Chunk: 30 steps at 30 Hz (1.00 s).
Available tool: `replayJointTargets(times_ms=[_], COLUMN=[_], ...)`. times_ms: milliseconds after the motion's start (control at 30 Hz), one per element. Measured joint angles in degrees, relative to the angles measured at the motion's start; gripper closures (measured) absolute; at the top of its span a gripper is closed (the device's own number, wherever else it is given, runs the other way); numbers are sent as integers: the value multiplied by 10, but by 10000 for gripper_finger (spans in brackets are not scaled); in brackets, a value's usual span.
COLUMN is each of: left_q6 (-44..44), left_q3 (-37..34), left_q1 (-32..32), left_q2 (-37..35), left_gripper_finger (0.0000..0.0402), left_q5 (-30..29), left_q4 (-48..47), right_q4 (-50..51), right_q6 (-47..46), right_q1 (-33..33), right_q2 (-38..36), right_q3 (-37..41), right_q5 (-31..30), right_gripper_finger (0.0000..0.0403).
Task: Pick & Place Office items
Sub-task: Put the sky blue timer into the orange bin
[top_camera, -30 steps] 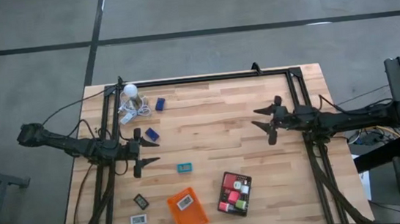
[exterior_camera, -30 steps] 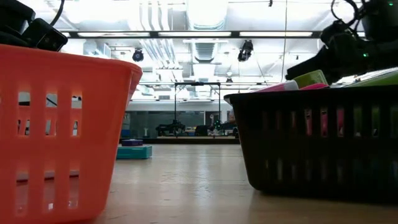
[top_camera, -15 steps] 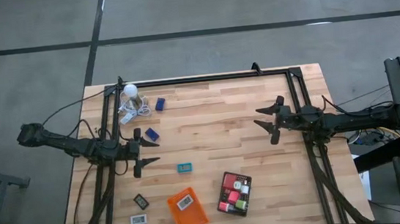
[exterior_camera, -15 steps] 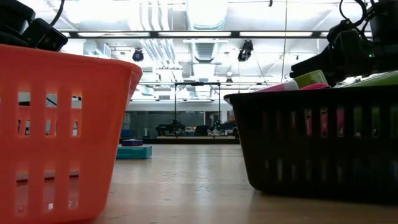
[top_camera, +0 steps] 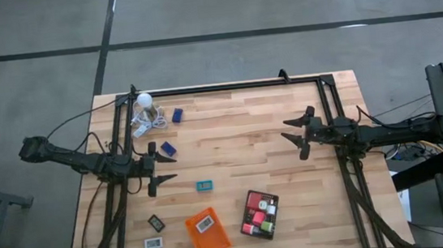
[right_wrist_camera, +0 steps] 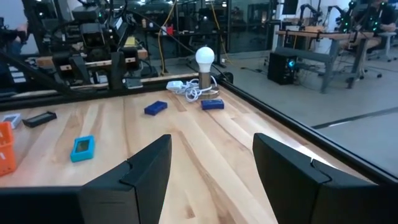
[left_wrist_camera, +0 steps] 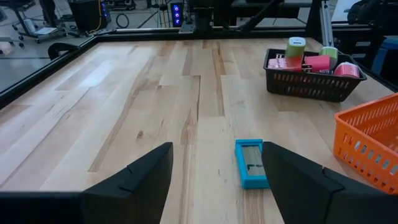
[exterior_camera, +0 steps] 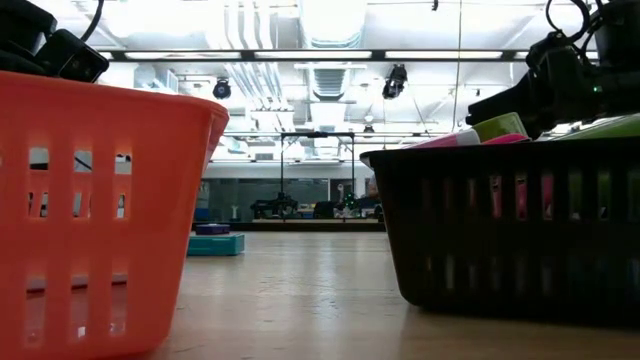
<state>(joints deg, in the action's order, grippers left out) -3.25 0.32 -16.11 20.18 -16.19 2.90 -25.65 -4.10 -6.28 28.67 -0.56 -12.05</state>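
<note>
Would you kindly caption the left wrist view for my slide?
Open left claw hovers before a teal box, orange tray and black tray beyond.

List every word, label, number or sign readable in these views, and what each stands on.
None can be read.
White label on the item in the orange tray: barcode-like marks, too small.
Teal box: pale panel, print blurred.
Small black and white rectangles: faces too small.
Items in the black tray: no legible print.

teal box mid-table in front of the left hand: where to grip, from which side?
Probably top-down across its two long edges. The teal box lies flat on the bare table, apart from the orange tray, so only its narrow width fits between fingers. The left hand, open, is the closer one.
</note>
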Motion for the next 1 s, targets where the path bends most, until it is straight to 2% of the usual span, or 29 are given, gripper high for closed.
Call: replayJointTargets(times_ms=[300,500,633,767,1000], left_q6=[1,130,170,157,73], left_q3=[0,0,0,0,0], left_q1=[0,0,0,0,0], left_q2=[0,0,0,0,0], left_gripper_finger=[149,149,149,149,149], left_q5=[0,-24,-29,-30,-29], left_q4=[0,1,2,2,7], right_q4=[1,1,1,1,1], right_q6=[13,13,13,13,13], right_q1=[0,0,0,0,0], right_q2=[0,0,0,0,0], right_q3=[0,0,0,-1,-1], right_q5=[0,0,-1,-1,-1], right_gripper_finger=[183,184,184,184,184])
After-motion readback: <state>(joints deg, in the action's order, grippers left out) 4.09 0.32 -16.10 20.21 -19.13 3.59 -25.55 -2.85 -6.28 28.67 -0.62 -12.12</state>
